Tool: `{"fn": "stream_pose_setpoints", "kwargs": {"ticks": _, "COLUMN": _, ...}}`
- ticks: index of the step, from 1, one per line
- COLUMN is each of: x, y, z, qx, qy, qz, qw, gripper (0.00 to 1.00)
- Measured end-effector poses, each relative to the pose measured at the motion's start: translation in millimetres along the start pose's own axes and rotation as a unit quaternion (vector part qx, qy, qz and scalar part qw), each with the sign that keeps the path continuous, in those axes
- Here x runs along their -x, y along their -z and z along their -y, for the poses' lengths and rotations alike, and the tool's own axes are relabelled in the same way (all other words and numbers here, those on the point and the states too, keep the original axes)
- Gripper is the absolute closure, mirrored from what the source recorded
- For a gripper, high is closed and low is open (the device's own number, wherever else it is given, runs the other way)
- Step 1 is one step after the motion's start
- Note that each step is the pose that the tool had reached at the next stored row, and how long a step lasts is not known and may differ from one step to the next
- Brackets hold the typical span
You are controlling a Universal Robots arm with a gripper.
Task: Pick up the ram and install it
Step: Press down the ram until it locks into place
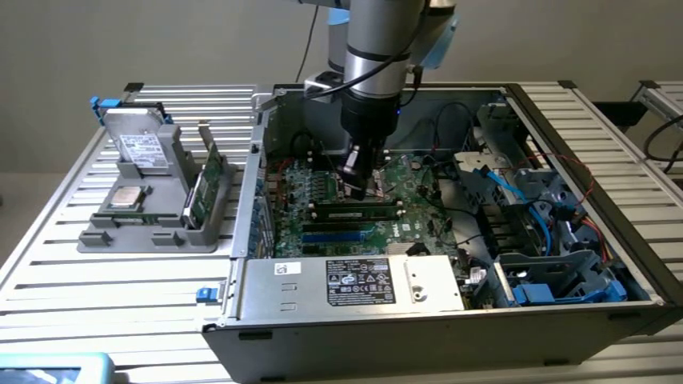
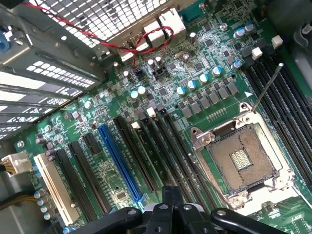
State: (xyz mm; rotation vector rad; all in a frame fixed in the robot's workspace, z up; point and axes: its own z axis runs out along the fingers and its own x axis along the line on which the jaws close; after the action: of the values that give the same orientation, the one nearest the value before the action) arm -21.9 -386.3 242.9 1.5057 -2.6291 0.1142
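One long green ram stick sits in the open grey computer case's motherboard slot; my end effector, closed, grips nothing.

a slatted metal table carries the open computer case under the pincer and a grey parts holder well aside.

End effector above ram

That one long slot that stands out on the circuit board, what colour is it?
Bright blue slot, among black ones; clearest in the wrist view.
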Motion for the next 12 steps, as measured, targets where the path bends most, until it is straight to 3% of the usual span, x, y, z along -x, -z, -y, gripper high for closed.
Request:
{"fn": "stream_pose_setpoints", "kwargs": {"ticks": 6, "x": 0.0, "y": 0.0, "z": 0.0, "qx": 0.0044, "qy": -0.037, "qz": -0.0001, "qw": 0.9993, "gripper": 0.89}}
{"fn": "stream_pose_setpoints", "kwargs": {"ticks": 12, "x": 0.0, "y": 0.0, "z": 0.0, "qx": 0.009, "qy": -0.074, "qz": -0.0003, "qw": 0.9972, "gripper": 0.89}}
